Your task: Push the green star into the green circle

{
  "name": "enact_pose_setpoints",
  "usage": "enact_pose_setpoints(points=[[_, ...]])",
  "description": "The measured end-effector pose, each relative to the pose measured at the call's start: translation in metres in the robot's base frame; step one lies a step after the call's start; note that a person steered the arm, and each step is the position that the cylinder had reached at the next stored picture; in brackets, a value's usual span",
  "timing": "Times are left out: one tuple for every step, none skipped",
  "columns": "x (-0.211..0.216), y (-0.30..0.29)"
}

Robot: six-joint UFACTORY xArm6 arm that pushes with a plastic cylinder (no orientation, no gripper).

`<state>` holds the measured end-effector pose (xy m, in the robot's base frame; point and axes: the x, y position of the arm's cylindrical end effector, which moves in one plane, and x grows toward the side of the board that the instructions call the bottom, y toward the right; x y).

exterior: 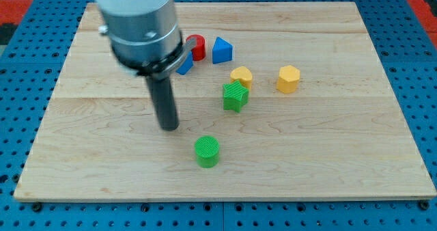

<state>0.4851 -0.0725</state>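
The green star (235,96) lies near the board's middle, touching a yellow block (241,76) just above it. The green circle (207,152), a short cylinder, stands below and to the left of the star, apart from it. My tip (169,127) rests on the board to the left of both, above-left of the green circle and well left of the star. It touches no block.
A red block (196,46), a blue triangle (221,50) and a blue block (185,64) partly hidden by the arm sit at the view's top. A yellow hexagon (288,78) lies right of the star. The wooden board (341,156) lies on a blue pegboard.
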Motion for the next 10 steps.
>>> enact_pose_setpoints(points=[[-0.057, 0.0], [-0.092, 0.036], [-0.117, 0.096], [-0.095, 0.115], [-0.045, 0.097], [-0.02, 0.106], [0.003, 0.117], [0.018, 0.117], [0.031, 0.15], [0.057, 0.165]])
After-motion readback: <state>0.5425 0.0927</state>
